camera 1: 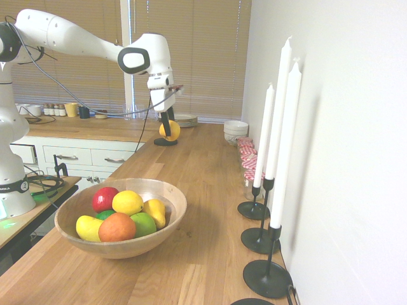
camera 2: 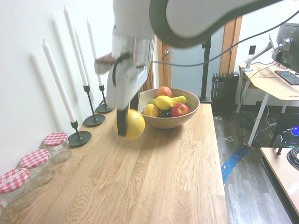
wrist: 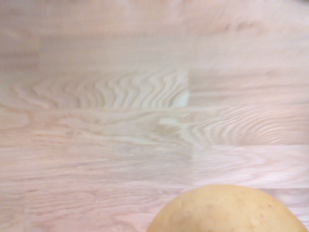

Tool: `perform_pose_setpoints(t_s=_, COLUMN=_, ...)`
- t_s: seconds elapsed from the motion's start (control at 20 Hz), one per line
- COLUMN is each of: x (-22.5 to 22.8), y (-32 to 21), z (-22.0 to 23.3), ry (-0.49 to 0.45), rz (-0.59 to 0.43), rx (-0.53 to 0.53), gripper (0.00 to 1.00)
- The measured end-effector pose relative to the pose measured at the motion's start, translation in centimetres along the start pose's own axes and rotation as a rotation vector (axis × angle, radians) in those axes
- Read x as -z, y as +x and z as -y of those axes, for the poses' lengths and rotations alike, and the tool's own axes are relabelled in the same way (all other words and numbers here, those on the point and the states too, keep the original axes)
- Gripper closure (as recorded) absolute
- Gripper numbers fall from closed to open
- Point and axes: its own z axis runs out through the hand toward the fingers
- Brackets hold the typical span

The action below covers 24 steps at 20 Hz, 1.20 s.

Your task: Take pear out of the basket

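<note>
Pear (camera 1: 170, 130) is held between the closed fingers of the gripper (camera 1: 166, 132), lifted clear of the basket (camera 1: 166, 226) and carried above the wooden counter (camera 1: 210, 190), well apart from the bowl, toward its 12 o'clock in the first exterior view. The carry step is judged to be in hand; a descent and a release onto bare wood are called for next. Open counter is seen beneath the fruit, with candlesticks (camera 1: 266, 184) and jars (camera 2: 36, 166) along the wall side.

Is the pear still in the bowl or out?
Out. The gripper holds the pear above the wooden counter, apart from the basket.
</note>
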Motion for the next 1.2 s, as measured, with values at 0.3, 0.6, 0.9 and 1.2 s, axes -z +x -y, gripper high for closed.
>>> perform_pose_setpoints(t_s=0.3, x=-8.2, y=-1.9, z=1.9, ry=-0.023, rz=0.016, rx=-0.039, gripper=1.00)
perform_pose_setpoints(t_s=0.6, x=-12.4, y=-2.0, z=2.0, ry=-0.035, rz=0.018, rx=-0.077, gripper=1.00)
perform_pose_setpoints(t_s=0.9, x=-14.2, y=-2.1, z=2.0, ry=-0.048, rz=0.026, rx=-0.088, gripper=1.00)
perform_pose_setpoints(t_s=1.2, x=-14.8, y=-2.3, z=2.2, ry=-0.046, rz=0.027, rx=-0.098, gripper=0.00)
